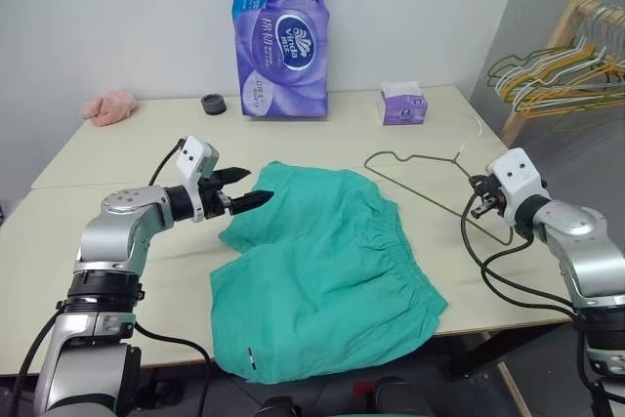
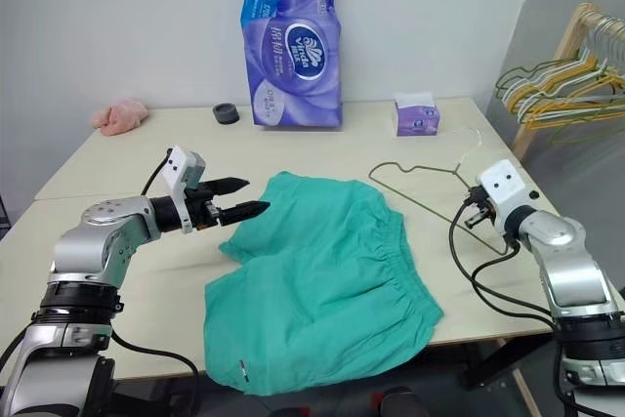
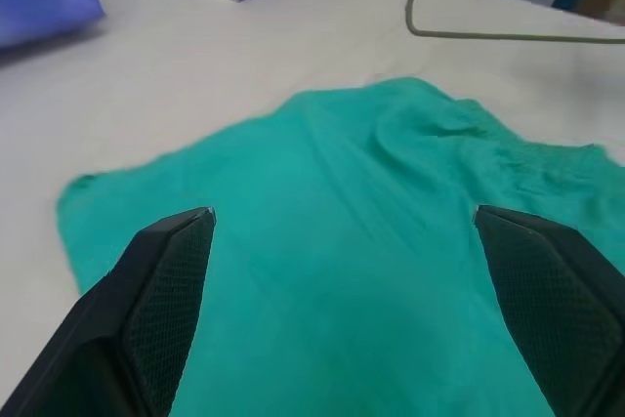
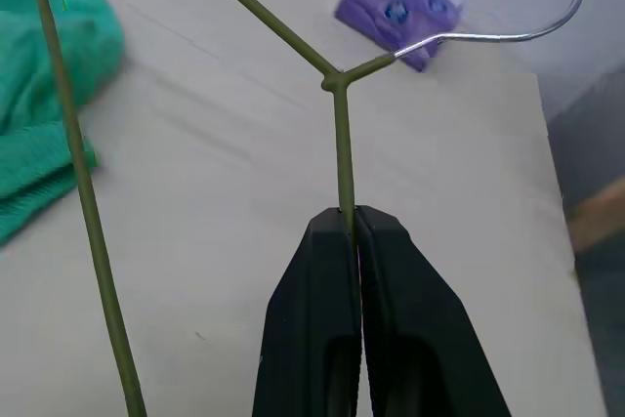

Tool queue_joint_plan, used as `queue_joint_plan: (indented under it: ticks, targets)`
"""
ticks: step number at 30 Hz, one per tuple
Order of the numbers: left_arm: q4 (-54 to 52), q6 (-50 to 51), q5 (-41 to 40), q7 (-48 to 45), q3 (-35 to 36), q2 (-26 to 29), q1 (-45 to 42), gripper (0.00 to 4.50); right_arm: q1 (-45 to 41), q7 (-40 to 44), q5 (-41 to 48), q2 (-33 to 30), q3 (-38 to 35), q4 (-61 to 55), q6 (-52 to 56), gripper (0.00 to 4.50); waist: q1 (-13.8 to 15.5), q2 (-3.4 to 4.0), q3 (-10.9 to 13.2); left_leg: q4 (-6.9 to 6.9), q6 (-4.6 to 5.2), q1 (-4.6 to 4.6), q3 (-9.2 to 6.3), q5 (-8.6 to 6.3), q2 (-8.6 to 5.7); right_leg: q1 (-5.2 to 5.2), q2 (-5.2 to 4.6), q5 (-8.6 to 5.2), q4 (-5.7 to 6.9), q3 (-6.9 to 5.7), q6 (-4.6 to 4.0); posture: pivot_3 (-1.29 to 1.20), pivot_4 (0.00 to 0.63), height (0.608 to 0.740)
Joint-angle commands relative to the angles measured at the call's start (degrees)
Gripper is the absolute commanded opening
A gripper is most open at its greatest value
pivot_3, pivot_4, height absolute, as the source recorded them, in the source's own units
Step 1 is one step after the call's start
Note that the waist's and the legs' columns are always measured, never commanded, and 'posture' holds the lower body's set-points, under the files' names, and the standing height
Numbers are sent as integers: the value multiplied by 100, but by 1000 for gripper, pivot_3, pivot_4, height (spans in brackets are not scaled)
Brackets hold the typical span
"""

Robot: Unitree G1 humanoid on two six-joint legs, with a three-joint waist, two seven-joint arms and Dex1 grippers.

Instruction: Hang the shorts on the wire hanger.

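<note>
Two hands working: right hand (image 4: pixel 350 217) pinches the wire hanger (image 4: pixel 340 134) beside the shorts (image 1: pixel 327 266); left hand (image 1: pixel 252 187), spread wide, should grab the hanger next.

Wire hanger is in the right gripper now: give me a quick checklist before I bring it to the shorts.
1. Right gripper shut on the wire hanger, on the arm just below the neck: ok.
2. Left gripper open, over the shorts: ok.
3. Shorts lying spread on the table: ok, though one leg hangs over the near edge.
4. Hanger free of the shorts: ok, they lie apart.
5. Tissue box clear of the hanger's hook: ok.
</note>
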Motion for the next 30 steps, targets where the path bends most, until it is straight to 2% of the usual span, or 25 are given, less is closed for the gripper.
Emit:
queue_joint_plan:
  ticks: [1, 4, 9, 14, 21, 25, 30]
  targets:
    - [-531, 481, -322, -587, -119, 267, 79, 4500, -40, 345, -418, -238, 298, -314, -1478, 51, -25, 1, 0, 0, 0, 0, 0, 0, 0, 0, 0, 0, 0, 0, 0, -162, 14, 740]
    - [-809, 765, -397, -937, -356, 395, 183, 4500, -148, 584, -654, -289, 613, -330, -2352, 51, -45, 1, 0, -3, 0, 1, 0, 0, 2, 1, 1, 0, 0, 0, 1, -162, 14, 740]
    - [-898, 665, -148, -1058, -765, 321, 202, 4500, -464, 920, -841, -120, 1061, -371, -3112, 51, -58, 1, 0, -2, -1, 1, -2, 0, 1, 2, 2, 0, -1, -3, 0, -161, 14, 740]
    - [-1230, 534, -24, -1356, -1261, 344, 396, 4500, -724, 1101, -850, 107, 1254, -444, -3249, 51, -59, 1, 0, -2, -1, 1, -9, 1, 3, 2, 2, 0, 0, -2, 0, -162, 15, 740]
    - [-1150, 379, 164, -1242, -1464, 134, 381, 4500, -805, 1218, -845, 225, 1255, -475, -3241, 51, -54, 1, 0, -1, -1, 2, -9, 0, 1, 3, 3, -1, 0, -2, -1, -164, 17, 740]
    - [-997, 359, 224, -1152, -1431, 20, 323, 3672, -770, 1240, -825, 265, 1230, -536, -3200, 0, -61, 1, 0, 0, -1, 2, -9, 0, 1, 3, 2, -1, 0, -1, -1, -167, 18, 740]
    - [-1162, 331, 240, -1301, -1516, 49, 473, 2189, -711, 1233, -801, 291, 1213, -629, -3145, 0, -62, 1, 1, 0, -1, 2, -9, 0, 1, 2, 2, -1, 1, 0, -1, -168, 19, 740]
